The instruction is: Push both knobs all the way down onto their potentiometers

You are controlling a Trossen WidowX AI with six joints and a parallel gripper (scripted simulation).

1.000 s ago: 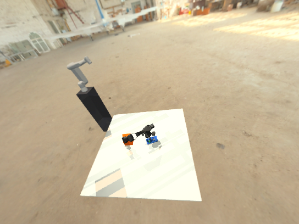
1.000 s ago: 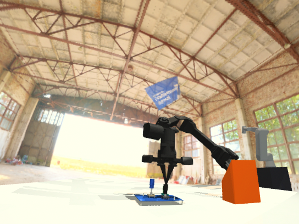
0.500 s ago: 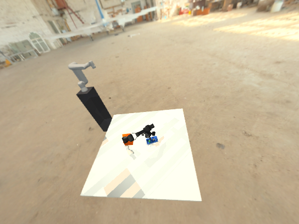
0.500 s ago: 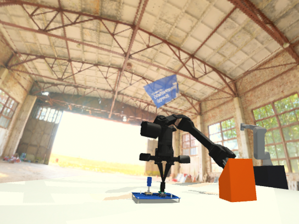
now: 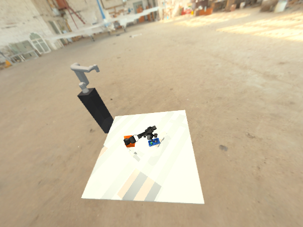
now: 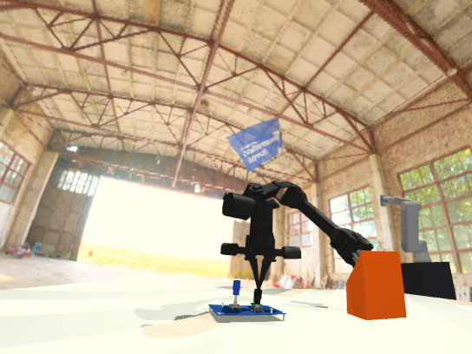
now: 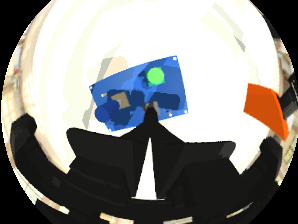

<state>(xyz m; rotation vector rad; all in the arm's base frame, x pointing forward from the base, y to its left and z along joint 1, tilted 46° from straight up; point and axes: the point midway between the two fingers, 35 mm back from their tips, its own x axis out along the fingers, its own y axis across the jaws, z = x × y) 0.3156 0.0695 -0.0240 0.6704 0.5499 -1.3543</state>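
Observation:
A blue circuit board [image 6: 226,310] [image 5: 156,141] [image 7: 172,70] stands on the white table [image 6: 87,312] [image 5: 172,178]. A blue knob [image 6: 236,287] stands high on its shaft on the board's left part in the exterior view. My gripper [image 6: 257,291] [image 7: 151,122] [image 5: 150,137] is shut, points straight down, and its tips rest on a dark, low knob [image 6: 257,298] on the board's right part. In the wrist view a green round part [image 7: 154,75] lies just beyond the fingertips, and the blue knob shows at the left.
The arm's orange base block [image 6: 375,286] [image 5: 128,137] [image 7: 262,103] stands beside the board. A black pillar [image 5: 96,109] [image 6: 427,273] carrying a grey arm [image 5: 83,69] [image 6: 409,226] stands at the table's far corner.

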